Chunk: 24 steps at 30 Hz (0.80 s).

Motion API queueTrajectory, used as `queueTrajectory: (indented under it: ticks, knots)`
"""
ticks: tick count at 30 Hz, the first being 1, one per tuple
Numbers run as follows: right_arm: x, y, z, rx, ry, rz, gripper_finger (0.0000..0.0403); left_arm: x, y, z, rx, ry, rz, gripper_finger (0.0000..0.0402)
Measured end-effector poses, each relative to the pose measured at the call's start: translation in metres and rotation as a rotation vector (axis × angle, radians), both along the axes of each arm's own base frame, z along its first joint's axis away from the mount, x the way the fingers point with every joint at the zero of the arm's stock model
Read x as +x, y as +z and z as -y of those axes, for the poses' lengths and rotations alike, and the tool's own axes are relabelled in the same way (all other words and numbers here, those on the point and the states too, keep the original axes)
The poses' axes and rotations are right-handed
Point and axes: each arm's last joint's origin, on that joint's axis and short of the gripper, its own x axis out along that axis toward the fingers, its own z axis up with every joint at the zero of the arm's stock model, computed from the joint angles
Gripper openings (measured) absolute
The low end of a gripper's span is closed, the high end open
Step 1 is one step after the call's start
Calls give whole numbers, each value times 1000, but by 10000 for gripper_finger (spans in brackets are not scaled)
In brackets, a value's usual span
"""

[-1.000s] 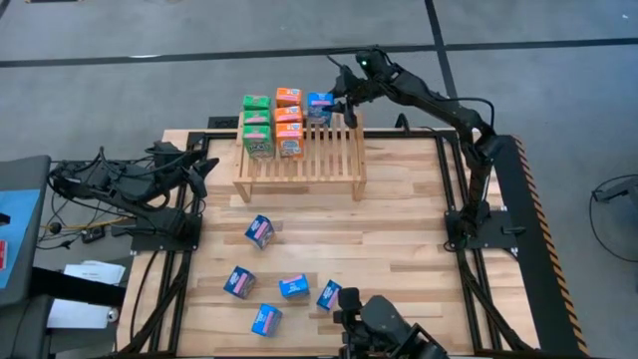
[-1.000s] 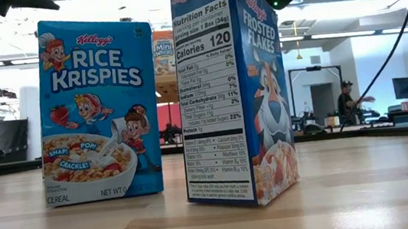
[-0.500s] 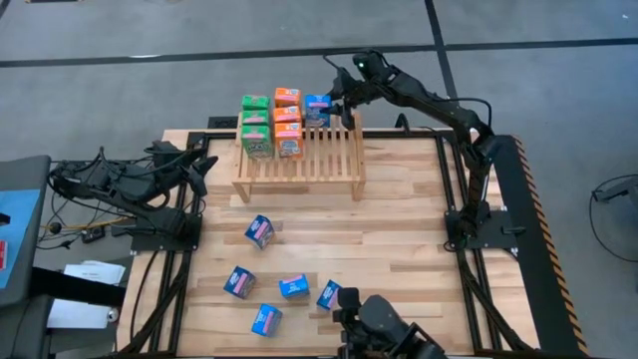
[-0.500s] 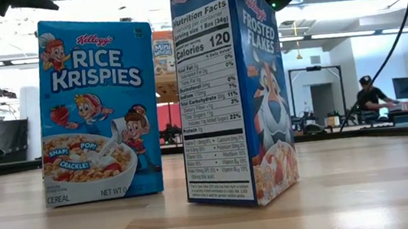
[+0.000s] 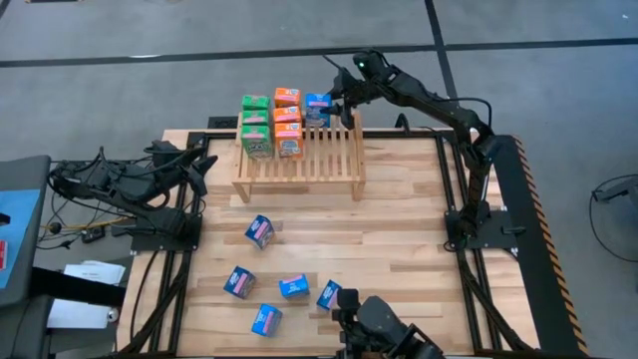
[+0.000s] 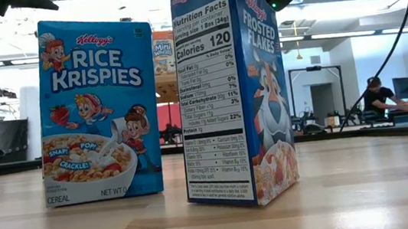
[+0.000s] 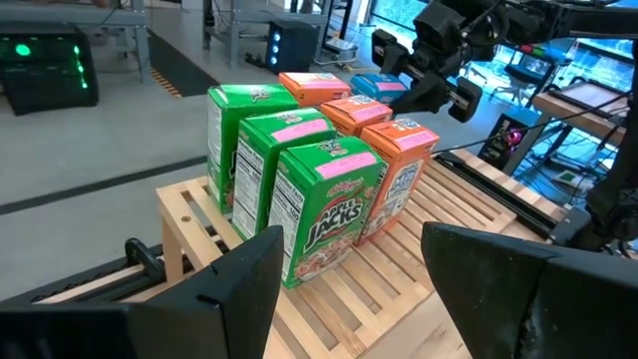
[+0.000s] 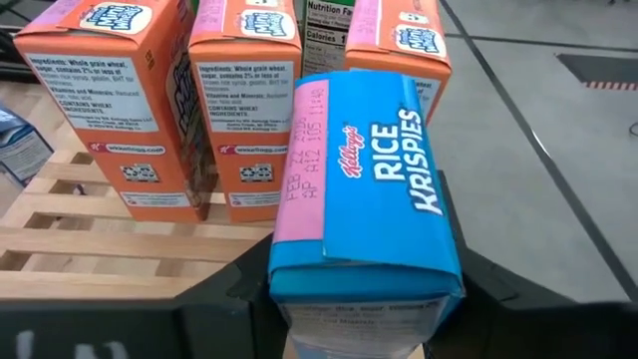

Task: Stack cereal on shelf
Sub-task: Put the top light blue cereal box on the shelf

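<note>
The light-wood shelf (image 5: 309, 165) stands at the table's far middle. On its slatted top stand upright rows of cereal boxes, green (image 5: 256, 128) and orange (image 5: 289, 120). A blue Rice Krispies box (image 5: 318, 107) stands at the far end beside the orange row, and my right gripper (image 8: 364, 304) is closed around it from the right. My left gripper (image 7: 349, 289) waits open at the table's left edge, facing the shelf. Several more blue boxes (image 5: 259, 231) lie loose on the near part of the table. My right gripper has the blue box between its two fingers, one against each of two opposite sides (image 8: 289, 281) below the top flap. The fingers slant down from the table's far right. The box stands upright, its top (image 7: 374, 85) level with the orange boxes beside it.
Free slats (image 5: 337, 150) remain on the shelf's right half. In the low view a Rice Krispies box (image 6: 96, 111) and a Frosted Flakes box (image 6: 232, 88) stand close to the camera. A person (image 6: 379, 98) is in the room behind the table.
The person in the room behind the table has moved toward the right. Boxes and arms show no sure change.
</note>
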Motion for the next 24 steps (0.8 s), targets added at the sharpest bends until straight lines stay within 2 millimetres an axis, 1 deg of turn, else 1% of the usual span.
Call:
queueTrajectory:
  ticks: [6, 11, 16, 20, 24]
  knots:
    - [0, 0, 0, 5, -5, -9, 237, 0, 0, 0, 2, 5, 0, 228]
    - [0, 14, 1, -29, -21, 11, 259, 0, 0, 0, 5, 6, -6, 228]
    - [-4, 28, 1, -46, -30, -4, 262, 0, -1, 0, 6, 7, -8, 228]
    - [-9, 27, 2, -20, -40, -50, 262, 0, -1, 0, 9, 8, -11, 228]
    - [-11, 24, 3, -83, -69, -105, 265, -1, 0, 0, 15, 16, -12, 228]
